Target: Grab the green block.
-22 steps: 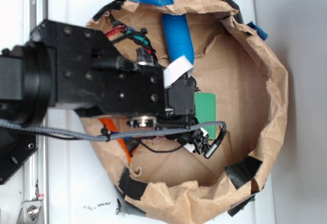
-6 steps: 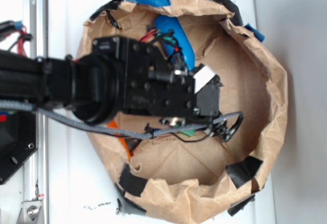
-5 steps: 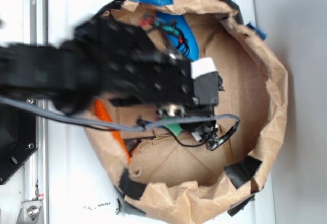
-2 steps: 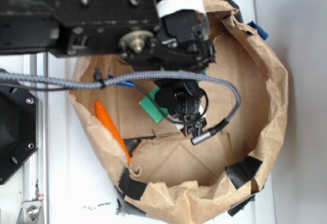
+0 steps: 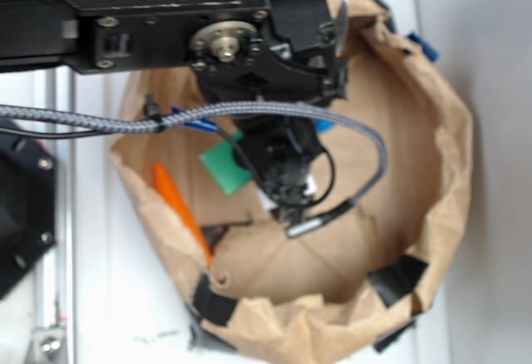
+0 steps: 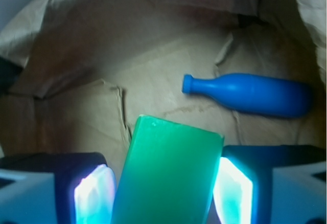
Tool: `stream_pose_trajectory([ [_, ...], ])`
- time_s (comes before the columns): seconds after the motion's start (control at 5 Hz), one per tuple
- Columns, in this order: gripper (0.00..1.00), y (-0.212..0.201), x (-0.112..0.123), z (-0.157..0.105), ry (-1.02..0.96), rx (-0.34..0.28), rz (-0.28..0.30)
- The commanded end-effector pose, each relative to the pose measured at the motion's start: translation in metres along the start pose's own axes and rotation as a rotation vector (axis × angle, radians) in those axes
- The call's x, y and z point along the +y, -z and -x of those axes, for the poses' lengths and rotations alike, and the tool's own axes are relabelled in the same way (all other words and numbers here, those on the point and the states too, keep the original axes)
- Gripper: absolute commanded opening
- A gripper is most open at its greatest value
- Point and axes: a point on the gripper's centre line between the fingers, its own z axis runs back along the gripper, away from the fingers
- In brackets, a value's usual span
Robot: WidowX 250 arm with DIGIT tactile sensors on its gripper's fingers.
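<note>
Wrist: tool [image 6: 163, 191] clamping green block [image 6: 166, 175]

The tool [image 5: 278, 173] hangs over the brown paper bag [image 5: 432, 173], with the green block [image 5: 223, 164] at its tip. An orange stick [image 5: 179, 210] lies along the bag's left wall.

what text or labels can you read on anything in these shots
None can be read.
The green block, held between the fingers, is plain.
The blue bottle shows no label.
The paper bag and its tape patches carry no print.
</note>
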Motion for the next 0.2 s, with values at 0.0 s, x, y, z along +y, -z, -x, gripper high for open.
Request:
stream_pose_trajectory([
  [0.0, 0.00, -0.0118, 0.0033, -0.0138, -0.003, -0.122, 0.000],
])
